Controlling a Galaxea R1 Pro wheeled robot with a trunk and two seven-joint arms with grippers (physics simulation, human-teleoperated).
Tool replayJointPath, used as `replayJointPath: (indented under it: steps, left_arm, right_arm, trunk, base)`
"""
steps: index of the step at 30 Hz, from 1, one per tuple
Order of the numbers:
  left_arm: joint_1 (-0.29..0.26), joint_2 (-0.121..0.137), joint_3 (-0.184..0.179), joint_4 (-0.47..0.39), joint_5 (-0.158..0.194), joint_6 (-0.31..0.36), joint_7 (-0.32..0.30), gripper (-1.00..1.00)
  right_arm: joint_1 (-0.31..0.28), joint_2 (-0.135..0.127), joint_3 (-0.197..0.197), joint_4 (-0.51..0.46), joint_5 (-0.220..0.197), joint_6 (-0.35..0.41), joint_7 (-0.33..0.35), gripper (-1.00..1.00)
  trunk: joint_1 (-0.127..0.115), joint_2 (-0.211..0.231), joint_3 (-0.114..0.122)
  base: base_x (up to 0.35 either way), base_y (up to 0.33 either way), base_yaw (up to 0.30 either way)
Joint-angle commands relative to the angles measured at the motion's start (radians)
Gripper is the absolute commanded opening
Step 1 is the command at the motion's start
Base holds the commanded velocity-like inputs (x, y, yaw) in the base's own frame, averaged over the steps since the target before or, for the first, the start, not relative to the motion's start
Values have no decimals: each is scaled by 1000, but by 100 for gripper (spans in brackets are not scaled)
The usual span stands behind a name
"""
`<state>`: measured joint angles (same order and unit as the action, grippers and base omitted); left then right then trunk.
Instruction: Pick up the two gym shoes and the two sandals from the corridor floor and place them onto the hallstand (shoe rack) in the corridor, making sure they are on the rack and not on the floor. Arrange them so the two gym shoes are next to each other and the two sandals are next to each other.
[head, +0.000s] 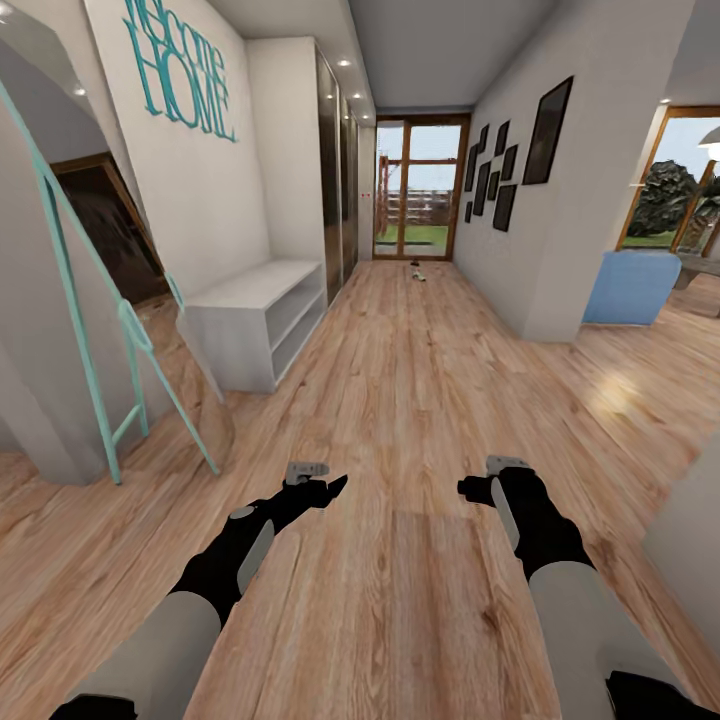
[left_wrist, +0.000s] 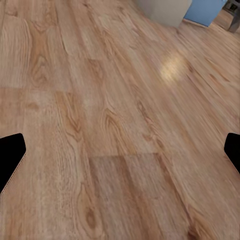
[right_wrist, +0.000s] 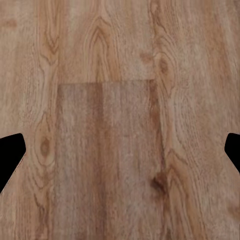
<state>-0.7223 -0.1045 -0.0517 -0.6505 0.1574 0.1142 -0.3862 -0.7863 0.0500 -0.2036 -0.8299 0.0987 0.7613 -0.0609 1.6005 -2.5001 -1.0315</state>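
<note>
Hard to make out: small shoes (head: 417, 271) far down the corridor by the glass door (head: 418, 187) (too small to tell which kind).
Left gripper (head: 330, 489): fingers spread wide, holding nothing.
Right gripper (head: 468, 488): likewise spread, empty.
Hallstand (head: 262, 318): against the left wall, bench top and shelves bare.
Corridor floor (head: 400, 400): light wood planks.
Room: leaning mirror (head: 100, 300) at left, dark frames (head: 500, 170) on right wall.

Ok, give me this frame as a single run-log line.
phase: en route | left gripper: open, empty | right gripper: open, empty | shoes: far down corridor floor | hallstand: ahead left
</note>
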Motion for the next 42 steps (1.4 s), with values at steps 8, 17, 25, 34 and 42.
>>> replayJointPath:
  steps: [8, 17, 25, 34, 42]
  left_arm:
    - [0, 0, 0, -1, 11, 10, -2, 100]
    - [0, 0, 0, -1, 11, 10, -2, 100]
    - [0, 0, 0, -1, 11, 10, -2, 100]
    - [0, 0, 0, -1, 11, 10, -2, 100]
    - [0, 0, 0, -1, 11, 10, -2, 100]
  right_arm:
    - [-1, 1, -3, 0, 10, 5, 5, 100]
    - [-1, 1, -3, -2, 10, 5, 4, 100]
    - [-1, 2, -3, -2, 10, 5, 4, 100]
    - [-1, 2, -2, 0, 11, 5, 4, 100]
    - [-1, 2, -2, 0, 12, 4, 4, 100]
  trunk:
    - [0, 0, -1]
    - [0, 0, -1]
    - [0, 0, -1]
    - [0, 0, -1]
    - [0, 0, -1]
  base:
    - [347, 0, -39]
    - [347, 0, -141]
    - [347, 0, -7]
    - [347, 0, -1]
    - [347, 0, 0]
